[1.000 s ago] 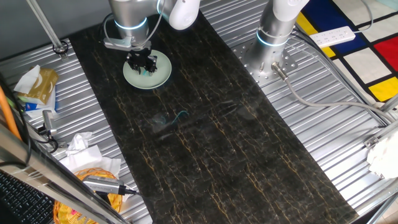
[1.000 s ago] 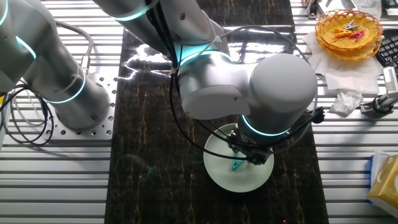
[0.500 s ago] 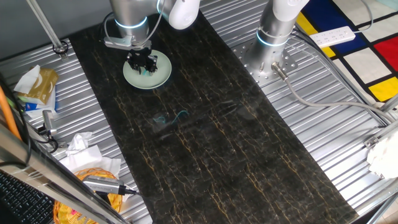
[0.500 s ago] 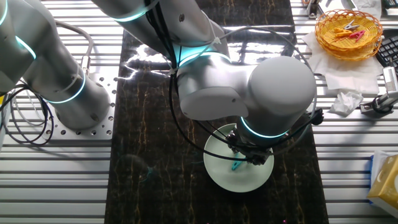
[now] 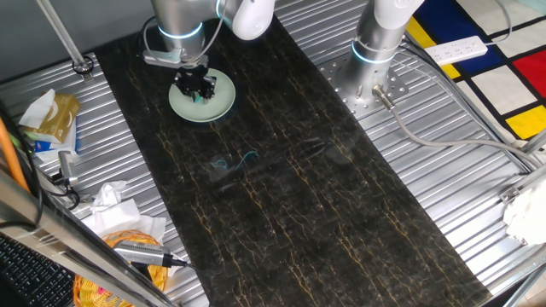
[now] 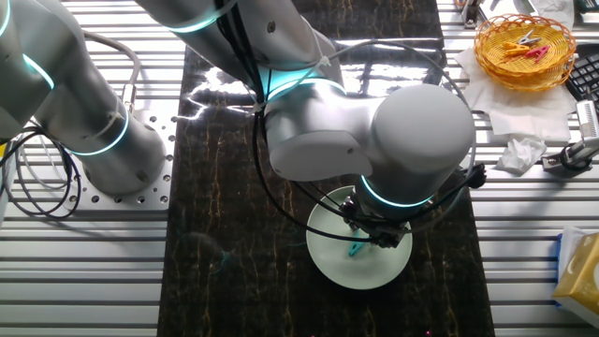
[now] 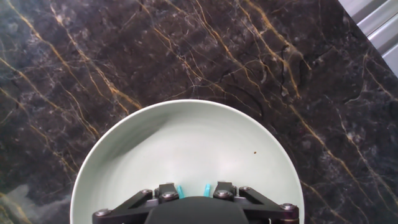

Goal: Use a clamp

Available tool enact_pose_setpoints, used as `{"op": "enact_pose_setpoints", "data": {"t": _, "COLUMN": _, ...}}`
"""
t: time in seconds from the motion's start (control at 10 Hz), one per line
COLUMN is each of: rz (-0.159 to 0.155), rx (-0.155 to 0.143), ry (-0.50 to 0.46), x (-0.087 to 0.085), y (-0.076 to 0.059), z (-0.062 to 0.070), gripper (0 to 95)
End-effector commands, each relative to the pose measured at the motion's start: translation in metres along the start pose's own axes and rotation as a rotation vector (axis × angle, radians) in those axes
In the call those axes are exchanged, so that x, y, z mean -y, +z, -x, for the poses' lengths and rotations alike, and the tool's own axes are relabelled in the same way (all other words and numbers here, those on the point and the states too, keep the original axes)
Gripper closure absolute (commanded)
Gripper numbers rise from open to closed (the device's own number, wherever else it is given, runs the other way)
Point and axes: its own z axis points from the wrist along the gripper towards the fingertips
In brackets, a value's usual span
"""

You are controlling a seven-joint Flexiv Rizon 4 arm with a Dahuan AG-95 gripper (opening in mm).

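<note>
While it hangs over the pale green plate [image 6: 332,257], the end effector [image 6: 367,239] grips the teal clamp [image 6: 357,248] on the dark marbled worktop [image 5: 281,188].

Open marble mat [image 5: 281,196] around plate [image 5: 223,101] — basket [image 6: 522,49] well apart

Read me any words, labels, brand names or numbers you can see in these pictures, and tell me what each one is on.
No text can be read in any view.
The yellow packet at the table's edge: any print is too blurred to read.
The yellow box: too small to read.
The plate, the clamp and the gripper: no markings.
</note>
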Motion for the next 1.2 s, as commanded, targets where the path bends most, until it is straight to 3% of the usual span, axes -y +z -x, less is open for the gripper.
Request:
{"op": "enact_pose_setpoints", "data": {"t": 0.1, "rz": -0.002, "rx": -0.001, "ry": -0.001, "x": -0.0004, "y": 0.0002, "z": -0.0002, "gripper": 76.0}}
{"op": "enact_pose_setpoints", "data": {"t": 0.6, "rz": -0.002, "rx": 0.004, "ry": 0.008, "x": -0.0005, "y": -0.0004, "z": -0.0005, "gripper": 76.0}}
{"op": "enact_pose_setpoints", "data": {"t": 0.7, "rz": -0.002, "rx": 0.005, "ry": 0.010, "x": -0.0005, "y": -0.0005, "z": -0.0005, "gripper": 95.0}}
{"op": "enact_pose_setpoints", "data": {"t": 1.2, "rz": -0.001, "rx": 0.008, "ry": 0.017, "x": -0.0004, "y": -0.0045, "z": -0.0016, "gripper": 95.0}}
